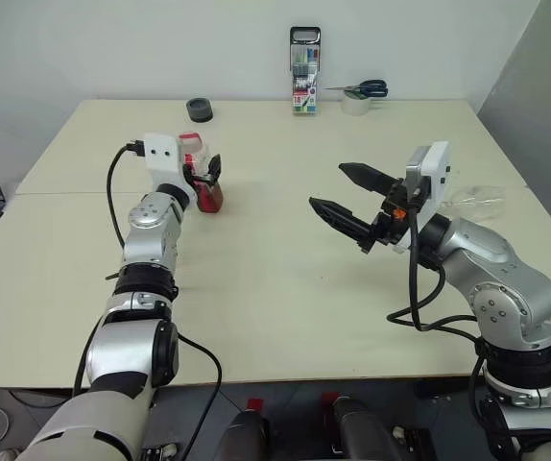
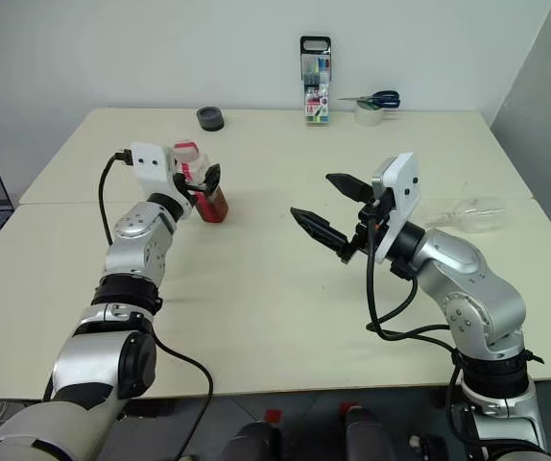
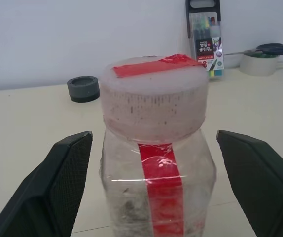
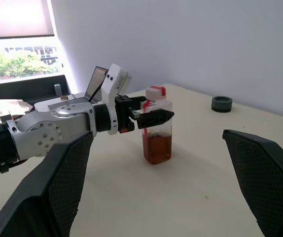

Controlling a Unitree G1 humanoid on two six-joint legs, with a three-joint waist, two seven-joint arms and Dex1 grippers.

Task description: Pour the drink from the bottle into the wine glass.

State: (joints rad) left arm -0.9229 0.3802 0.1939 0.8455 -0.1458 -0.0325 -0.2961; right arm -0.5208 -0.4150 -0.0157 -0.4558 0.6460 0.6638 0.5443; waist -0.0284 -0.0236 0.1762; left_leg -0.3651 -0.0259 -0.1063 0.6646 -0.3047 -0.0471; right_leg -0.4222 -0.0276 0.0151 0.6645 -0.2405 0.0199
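Two claws hang above the cream worktop [image 1: 285,288]. The left claw [image 3: 168,185] stands open around the bottle [image 4: 157,129], one finger on each side of its neck with a gap showing to both, so it grips nothing. The bottle stands upright on the left half of the worktop, cap on, with the drink [image 4: 157,148] filling its lower part. The right claw [image 1: 347,197] is spread wide and empty over the middle right. The glass [image 2: 472,213] lies on its side near the right edge. Scissors [image 1: 364,90], tape [image 1: 355,105], a pen box [image 1: 304,72] and a dark disc [image 1: 199,109] sit along the far edge.
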